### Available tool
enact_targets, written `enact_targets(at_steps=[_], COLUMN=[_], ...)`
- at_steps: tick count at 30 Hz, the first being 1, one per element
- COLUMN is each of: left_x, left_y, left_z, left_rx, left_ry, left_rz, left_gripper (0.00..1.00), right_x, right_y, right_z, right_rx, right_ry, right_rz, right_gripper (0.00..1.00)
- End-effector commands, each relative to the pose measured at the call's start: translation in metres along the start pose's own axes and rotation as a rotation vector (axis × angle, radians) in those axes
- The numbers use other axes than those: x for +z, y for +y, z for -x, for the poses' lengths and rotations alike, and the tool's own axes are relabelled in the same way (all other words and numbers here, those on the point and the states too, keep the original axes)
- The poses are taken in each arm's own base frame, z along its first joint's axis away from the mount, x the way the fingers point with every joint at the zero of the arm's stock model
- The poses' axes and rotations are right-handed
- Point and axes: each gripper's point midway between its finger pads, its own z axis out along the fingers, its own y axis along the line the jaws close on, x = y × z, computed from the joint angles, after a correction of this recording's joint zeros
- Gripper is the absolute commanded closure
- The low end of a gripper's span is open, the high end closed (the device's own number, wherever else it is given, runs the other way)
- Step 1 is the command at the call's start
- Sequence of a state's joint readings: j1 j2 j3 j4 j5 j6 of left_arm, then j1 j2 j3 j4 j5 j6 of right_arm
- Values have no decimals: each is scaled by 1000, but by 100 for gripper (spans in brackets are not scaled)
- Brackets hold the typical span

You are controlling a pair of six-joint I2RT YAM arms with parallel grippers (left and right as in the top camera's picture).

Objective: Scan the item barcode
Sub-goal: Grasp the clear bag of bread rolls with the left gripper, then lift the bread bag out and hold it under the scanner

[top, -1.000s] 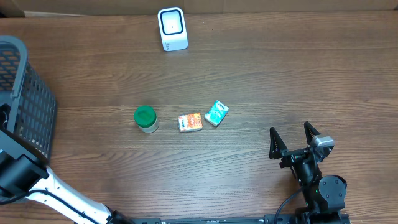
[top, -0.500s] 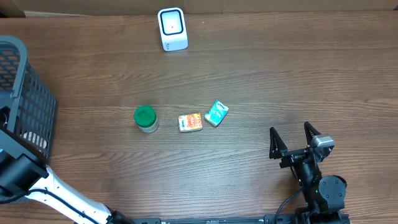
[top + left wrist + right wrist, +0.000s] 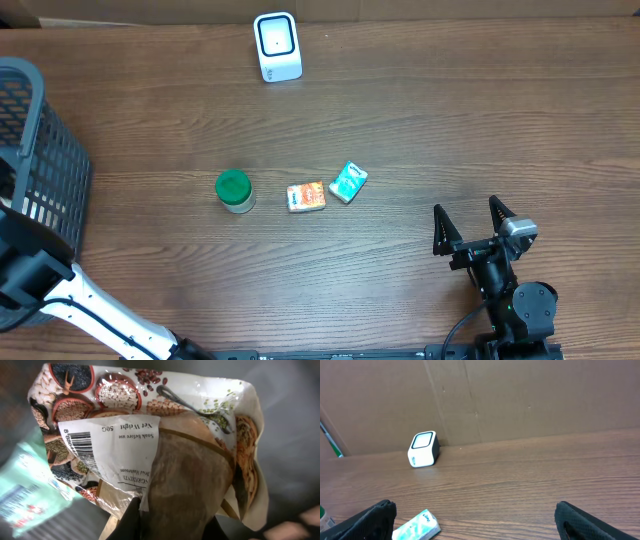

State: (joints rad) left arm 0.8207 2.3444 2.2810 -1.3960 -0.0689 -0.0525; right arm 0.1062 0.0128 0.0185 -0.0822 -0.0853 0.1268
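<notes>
Left gripper: clamped on the lower edge of the grain bag, dark fingers pinching the crumpled film.

Bag: inside the basket at the left edge of the table. Partly hidden from overhead by the mesh wall, seen clearly only in the left wrist view. White barcode label on the face toward that camera, upside down there, bars at the label's left end.

Step in hand, by judgement: lift-out from the basket, scan not yet done. To do well:
- raise straight up, clear of the rim, no dragging on the mesh
- keep the grip low, label unobstructed
- carry to the scanner at far centre, label flat toward its window
- soft, creased film: expect sag, tilt until the full bars face the window

Basket contents: the bag, plus a pale green packet just beside it, too blurred to read.

Open table, middle: green-lidded jar, orange packet and teal packet just beside each other.

Right gripper: jaws spread wide, empty, near right.
</notes>
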Motion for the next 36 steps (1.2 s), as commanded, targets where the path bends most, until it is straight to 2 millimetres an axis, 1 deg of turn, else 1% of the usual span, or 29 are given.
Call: enact_targets(at_steps=[1,5,7,9,11,13,16,18,21,23,24,25,26,27,28,30,31,36], left_x=[-70,-140,-176,-209,-241,-278,-318,-345,-374,-388,-393,-395,-396,-394,-388,-376,-367,-334], left_y=[-23,-49,-61,-69,-73,-75,-82,-91,-105,-122,-133,-142,-160,-170,-182,-195,-205,-233], left_z=[25,33,31,24,14,-4,-28,-47,-73,-92,-103,-111,-126,-133,-142,-151,-157,-181], left_rx=[-7,27,53,79,102,128,168,214,274,330,373,411,480,506,535,568,594,684], left_ry=[-175,-325,-395,-456,-512,-580,-645,-692,-746,-758,-758,-754,-738,-721,-693,-656,-628,-505], left_rz=[-172,-357,-449,-514,-555,-591,-641,-680,-707,-732,-747,-755,-767,-762,-737,-684,-640,-548], left_gripper=[96,96,96,96,96,96,96,96,96,96,96,96,96,96,96,96,96,96], right_x=[0,0,0,0,0,0,0,0,0,0,0,0,0,0,0,0,0,0], right_y=[-1,-1,-1,-1,-1,-1,-1,-1,-1,-1,-1,-1,-1,-1,-1,-1,-1,-1], right_z=[-2,-2,-2,-2,-2,-2,-2,-2,-2,-2,-2,-2,-2,-2,-2,-2,-2,-2], right_rx=[-2,-2,-2,-2,-2,-2,-2,-2,-2,-2,-2,-2,-2,-2,-2,-2,-2,-2], right_ry=[-5,-5,-5,-5,-5,-5,-5,-5,-5,-5,-5,-5,-5,-5,-5,-5,-5,-5], right_rz=[-4,-4,-4,-4,-4,-4,-4,-4,-4,-4,-4,-4,-4,-4,-4,-4,-4,-4], right_gripper=[0,0,0,0,0,0,0,0,0,0,0,0,0,0,0,0,0,0])
